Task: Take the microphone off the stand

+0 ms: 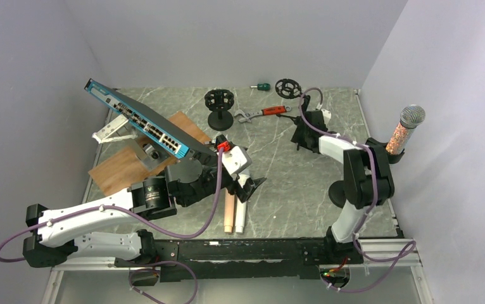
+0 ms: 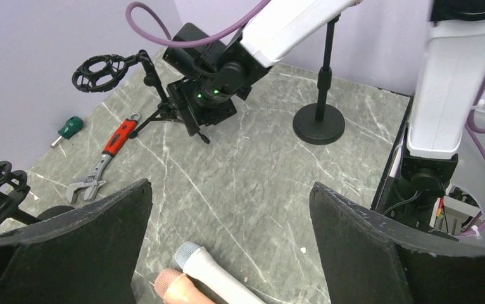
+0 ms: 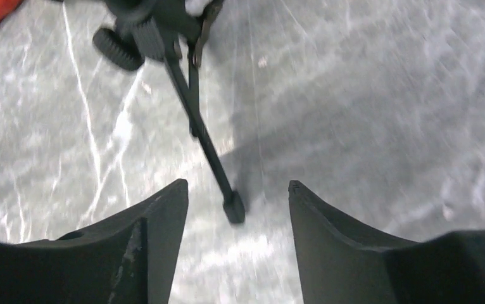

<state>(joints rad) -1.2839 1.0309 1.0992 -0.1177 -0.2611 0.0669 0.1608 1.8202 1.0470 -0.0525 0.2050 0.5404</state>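
Just ahead of the spread right gripper (image 3: 237,185) sits a tripod leg (image 3: 195,120), which a swing toward the mic (image 1: 411,118) could snag.

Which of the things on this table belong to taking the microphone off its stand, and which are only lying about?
For the job:
- upright microphone
- round-base stand

Only lying about:
- network switch
- wooden board
- wrench
- screwdriver
- white microphone lying flat
- shock mount
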